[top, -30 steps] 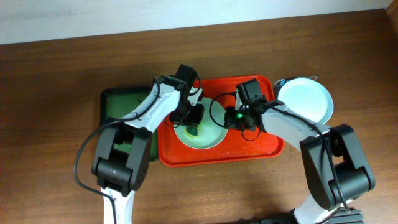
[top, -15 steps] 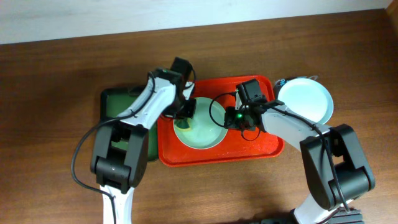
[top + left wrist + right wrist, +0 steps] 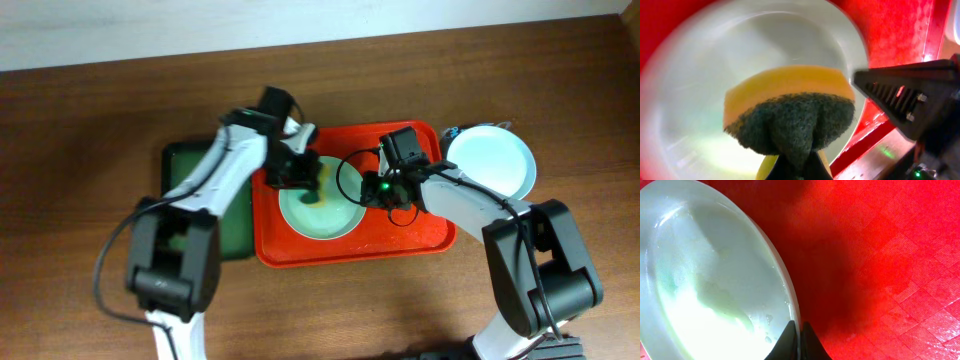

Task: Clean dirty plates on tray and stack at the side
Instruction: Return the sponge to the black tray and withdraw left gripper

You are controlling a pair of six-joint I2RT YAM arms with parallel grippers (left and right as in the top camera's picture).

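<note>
A pale mint plate (image 3: 320, 212) lies on the red tray (image 3: 420, 240). My left gripper (image 3: 305, 178) is shut on a yellow sponge with a dark green scouring side (image 3: 790, 112), held over the plate (image 3: 715, 80). My right gripper (image 3: 372, 190) is shut on that plate's right rim (image 3: 787, 300), one finger on each side of it. The plate (image 3: 700, 280) looks wet with faint pale streaks. Another pale plate (image 3: 490, 162) sits on the table to the right of the tray. The third plate is out of view.
A dark green tray (image 3: 190, 165) lies left of the red tray, partly under my left arm. The red tray floor (image 3: 890, 255) right of the plate is bare. My right gripper's black body (image 3: 920, 95) shows in the left wrist view.
My left gripper with the sponge has risen a little higher over the plate, with hardly any move sideways. The right gripper has stayed still on the rim.
</note>
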